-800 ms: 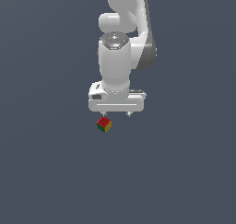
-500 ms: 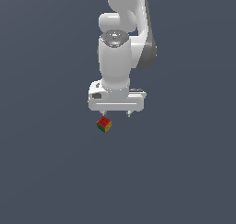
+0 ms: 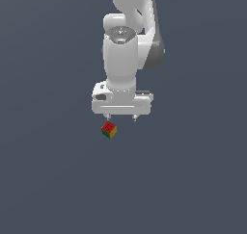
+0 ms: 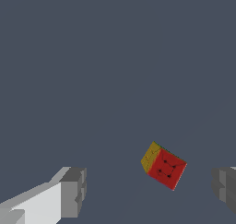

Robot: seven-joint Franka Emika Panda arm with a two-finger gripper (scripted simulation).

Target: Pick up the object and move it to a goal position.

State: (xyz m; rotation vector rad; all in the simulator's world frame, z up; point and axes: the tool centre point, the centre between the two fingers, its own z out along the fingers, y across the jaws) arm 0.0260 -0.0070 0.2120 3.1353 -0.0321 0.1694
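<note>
white claw (image 3: 121, 117) hanging with fingers apart above a featureless dark grey-blue surface (image 3: 48, 180), the small cube (image 3: 109, 130) lying untouched just below it.

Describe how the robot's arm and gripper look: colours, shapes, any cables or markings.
The arm is glossy white, built of rounded cylindrical segments, with a dark grey section at one joint and a grey cap on top. It ends in a wide white box-shaped gripper with two short stubby tips. In the wrist view the fingers have blocky grey pads on white backing. No cables or markings show.
</note>
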